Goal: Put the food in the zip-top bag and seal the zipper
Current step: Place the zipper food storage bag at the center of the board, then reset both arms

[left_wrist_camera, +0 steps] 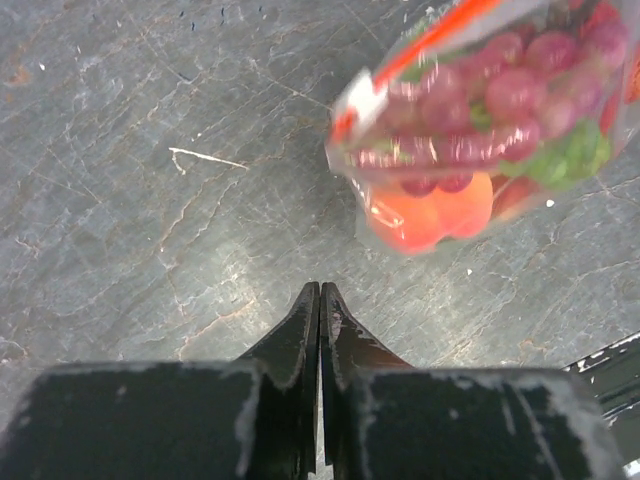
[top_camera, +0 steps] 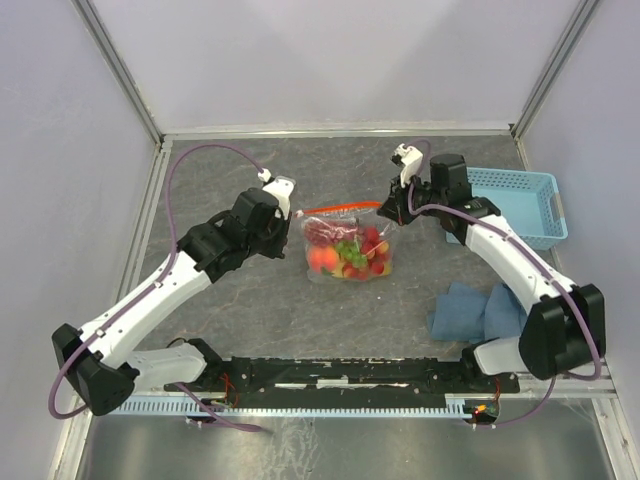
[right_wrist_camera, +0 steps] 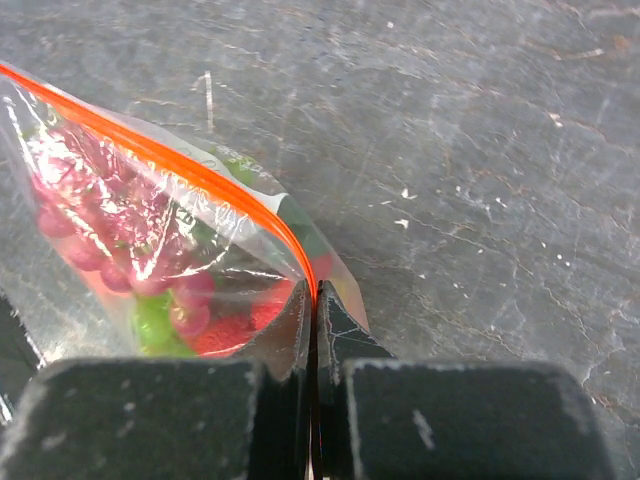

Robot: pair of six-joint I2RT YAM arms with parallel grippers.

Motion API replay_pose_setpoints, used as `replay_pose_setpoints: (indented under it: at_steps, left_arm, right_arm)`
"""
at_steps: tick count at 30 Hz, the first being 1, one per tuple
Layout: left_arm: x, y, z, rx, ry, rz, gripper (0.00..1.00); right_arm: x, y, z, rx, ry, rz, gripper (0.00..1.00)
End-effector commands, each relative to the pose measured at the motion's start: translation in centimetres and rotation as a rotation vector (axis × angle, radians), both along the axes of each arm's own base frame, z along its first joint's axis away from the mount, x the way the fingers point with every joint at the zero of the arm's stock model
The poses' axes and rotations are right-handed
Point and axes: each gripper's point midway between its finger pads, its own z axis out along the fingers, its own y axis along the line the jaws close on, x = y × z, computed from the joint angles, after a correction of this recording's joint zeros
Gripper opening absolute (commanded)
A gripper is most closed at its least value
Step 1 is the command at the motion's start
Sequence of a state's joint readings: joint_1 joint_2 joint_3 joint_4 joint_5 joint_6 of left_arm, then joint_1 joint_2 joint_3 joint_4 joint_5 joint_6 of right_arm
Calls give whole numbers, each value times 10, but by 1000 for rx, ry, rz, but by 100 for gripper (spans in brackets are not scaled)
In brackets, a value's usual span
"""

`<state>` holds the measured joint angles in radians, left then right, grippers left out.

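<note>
The clear zip-top bag (top_camera: 345, 248) is held up over mid-table with the food inside it: purple grapes (left_wrist_camera: 500, 90), green grapes (right_wrist_camera: 155, 320), an orange-red peach (left_wrist_camera: 430, 215) and red strawberries (right_wrist_camera: 230, 335). The red-orange zipper (top_camera: 340, 208) runs along the bag's far edge. My right gripper (top_camera: 386, 210) is shut on the zipper's right end; in the right wrist view (right_wrist_camera: 316, 290) the strip (right_wrist_camera: 180, 165) runs straight into the closed fingers. My left gripper (top_camera: 290, 208) is shut and empty just left of the bag; in the left wrist view (left_wrist_camera: 320, 290) the bag (left_wrist_camera: 480, 120) is apart from it, upper right.
A light-blue mesh basket (top_camera: 515, 200) stands at the right, behind my right arm. A blue cloth (top_camera: 475, 310) lies crumpled at the near right. A black rail (top_camera: 350, 375) runs along the near edge. Walls enclose the table on three sides.
</note>
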<state>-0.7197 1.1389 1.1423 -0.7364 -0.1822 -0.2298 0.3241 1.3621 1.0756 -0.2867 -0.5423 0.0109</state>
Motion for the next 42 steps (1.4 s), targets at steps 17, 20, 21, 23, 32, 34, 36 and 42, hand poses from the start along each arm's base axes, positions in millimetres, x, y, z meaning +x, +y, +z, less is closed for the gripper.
replay_pose_setpoints:
  at_steps: [17,20,21,23,32,34,36,42]
  left_arm:
    - [25,11,-23,-116,95,228,16]
    - [30,26,-18,-136,76,287,27]
    - [31,32,-16,-141,65,307,32]
    - [34,45,-8,-147,29,357,42]
    - [18,98,59,-242,-252,512,76]
    - [10,111,76,-280,-332,536,81]
    - [1,122,89,-313,-405,555,86]
    - [-27,152,116,-401,-585,591,97]
  right_arm:
    - [42,-37,29,-19,-82,-334,76]
    - [37,-57,30,-58,-89,-434,83]
    - [34,-63,32,-69,-91,-461,85]
    - [27,-79,37,-97,-102,-530,88]
    - [-36,-153,77,-147,-227,-816,99]
    - [-52,-166,87,-115,-264,-870,99]
    - [-69,-176,98,-66,-314,-911,99]
    - [-107,-199,105,-5,-405,-980,99]
